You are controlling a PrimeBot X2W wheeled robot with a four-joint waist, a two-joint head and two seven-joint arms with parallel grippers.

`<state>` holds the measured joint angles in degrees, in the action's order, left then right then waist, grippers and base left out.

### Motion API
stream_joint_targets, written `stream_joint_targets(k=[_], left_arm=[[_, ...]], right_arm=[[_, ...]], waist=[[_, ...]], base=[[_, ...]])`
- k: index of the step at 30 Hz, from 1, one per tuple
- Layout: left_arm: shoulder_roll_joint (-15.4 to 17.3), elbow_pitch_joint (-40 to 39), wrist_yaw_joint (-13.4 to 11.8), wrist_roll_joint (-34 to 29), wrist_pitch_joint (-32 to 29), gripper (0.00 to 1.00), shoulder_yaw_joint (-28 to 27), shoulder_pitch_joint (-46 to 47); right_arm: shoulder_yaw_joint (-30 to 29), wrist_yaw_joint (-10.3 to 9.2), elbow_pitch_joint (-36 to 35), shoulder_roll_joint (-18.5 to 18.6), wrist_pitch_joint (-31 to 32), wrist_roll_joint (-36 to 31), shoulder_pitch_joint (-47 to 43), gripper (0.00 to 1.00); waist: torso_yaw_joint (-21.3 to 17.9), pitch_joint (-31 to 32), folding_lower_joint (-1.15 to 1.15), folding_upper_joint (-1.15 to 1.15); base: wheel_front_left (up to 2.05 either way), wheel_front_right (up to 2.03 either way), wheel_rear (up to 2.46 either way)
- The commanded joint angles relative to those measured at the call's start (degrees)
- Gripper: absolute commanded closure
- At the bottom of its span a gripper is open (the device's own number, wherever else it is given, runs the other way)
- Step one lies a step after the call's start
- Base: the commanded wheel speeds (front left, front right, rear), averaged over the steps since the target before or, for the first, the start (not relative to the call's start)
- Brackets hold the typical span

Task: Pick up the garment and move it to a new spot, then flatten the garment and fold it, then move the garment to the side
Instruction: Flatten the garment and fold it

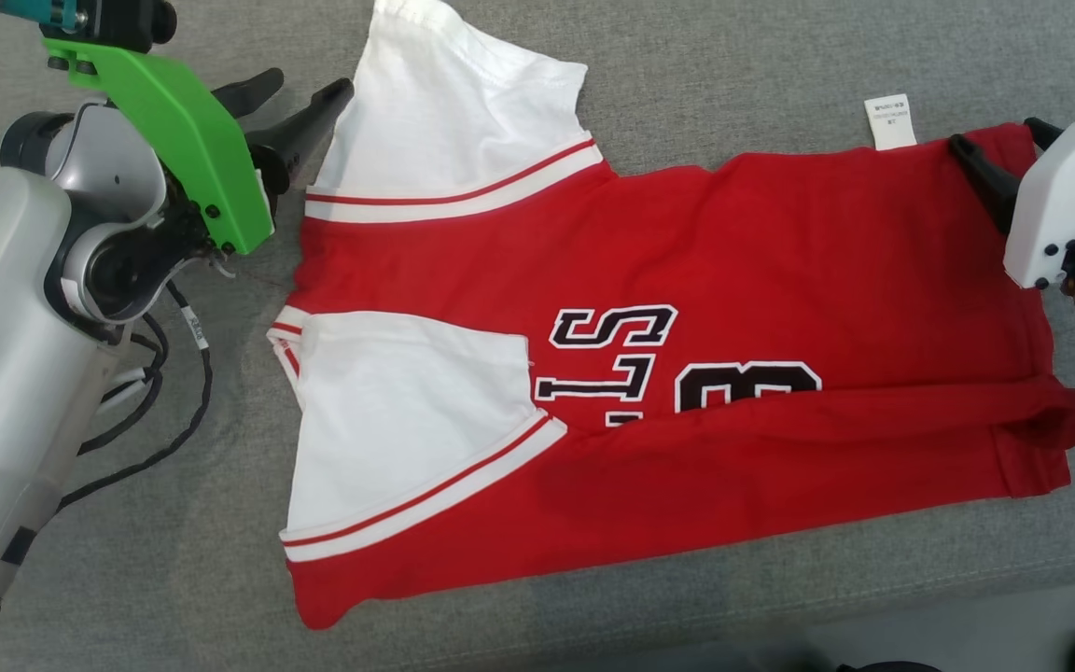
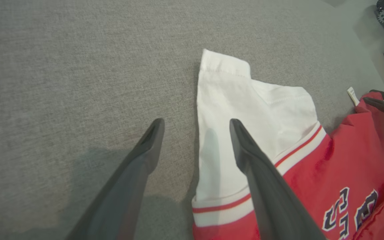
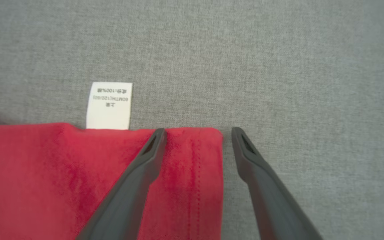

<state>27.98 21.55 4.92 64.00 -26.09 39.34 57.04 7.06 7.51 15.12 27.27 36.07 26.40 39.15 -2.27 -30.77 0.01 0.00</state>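
R gripper [image 3: 197, 136]: fingers spread wide, nothing pinched. They straddled the far hem corner [image 3: 195, 156] of the red knit shirt w/ white sleeves and black-and-white lettering [image 1: 733, 261]. One finger sat over red cloth, the other over the bare grey woven fabric surface [image 1: 687, 65] just past the edge. Couldn't tell if the tips touched down. The small white printed care tag [image 3: 109, 106] stuck out from the edge, just beside the cloth-side finger.

L gripper [image 2: 195, 133]: also spread, holding nothing. One finger was over the outstretched white sleeve w/ red stripe at its seam [image 2: 245, 110], the other over grey surface beside that sleeve's edge.

Further out from both grippers, the shirt lay flat between them. The near white sleeve [image 1: 397, 420] was folded in over the body, and the near long edge was turned up over part of the lettering.

Risks, as I judged them:
- Shallow closure at the R corner could catch the top layer only, so the layers would split on lifting.
- Tips pressed too low could nip the grey surface along w/ the cloth.
- L grip on the sleeve vs R grip on the hem would mean uneven pull, so the fold line prob. skews.
- The loose turned-up edge and near sleeve could slide or flop open if the cloth got dragged.
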Motion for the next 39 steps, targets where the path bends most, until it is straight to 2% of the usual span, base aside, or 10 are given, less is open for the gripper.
stream_joint_targets(k=[1,7,15,21,27,36,37,38,39], left_arm=[[-0.5,1.6,0.7,0.6,-0.6,0.00,0.3,1.5],[-1.3,4.2,2.0,2.4,-2.5,0.00,1.0,3.5],[0.7,6.2,2.6,1.4,-2.6,0.00,2.4,6.7],[1.1,5.8,2.6,3.0,-2.1,0.00,2.9,8.9],[2.5,6.8,2.6,1.4,-2.0,0.00,5.5,10.3],[3.4,7.7,2.6,3.2,-1.2,0.00,8.0,11.7],[3.2,7.2,2.6,3.5,-1.4,0.25,8.5,11.7],[3.1,6.8,2.6,4.2,-1.6,0.74,8.9,11.5],[3.0,6.1,2.6,5.0,-1.9,1.00,9.2,11.2]], right_arm=[[0.6,-0.04,1.2,-0.8,-0.7,-0.2,1.1,0.00],[2.5,-0.04,3.0,-1.6,-1.2,0.8,2.2,0.00],[5.0,-0.05,2.6,-1.9,-0.2,3.0,3.6,0.00],[7.6,-0.03,1.1,-2.5,0.4,4.1,5.0,0.00],[10.1,-0.02,0.6,-3.1,-0.3,4.9,6.2,0.00],[12.0,-0.02,1.2,-2.5,-1.1,6.0,6.7,0.00],[12.0,-0.03,1.3,-2.4,-1.2,6.2,6.7,0.00],[12.1,-0.03,1.4,-2.4,-1.3,6.5,6.7,0.00],[12.2,-0.03,1.5,-2.4,-1.3,6.6,6.7,0.00]], waist=[[-1.1,-1.1,-0.01,0.00],[-2.5,-1.8,-0.01,0.00],[-4.8,-2.1,-0.01,0.00],[-6.2,-2.9,-0.01,0.00],[-7.3,-4.0,-0.01,0.00],[-7.8,-5.0,-0.01,0.00],[-7.7,-5.0,-0.01,0.00],[-7.6,-5.0,-0.01,0.00],[-7.6,-5.0,-0.01,0.00]], base=[[0.00,0.00,0.00],[0.00,0.00,0.00],[0.00,0.00,0.00],[0.00,0.00,0.00],[0.00,0.00,0.00],[0.00,0.00,0.00],[0.00,0.00,0.00],[0.00,0.00,0.00],[0.00,0.00,0.00]])
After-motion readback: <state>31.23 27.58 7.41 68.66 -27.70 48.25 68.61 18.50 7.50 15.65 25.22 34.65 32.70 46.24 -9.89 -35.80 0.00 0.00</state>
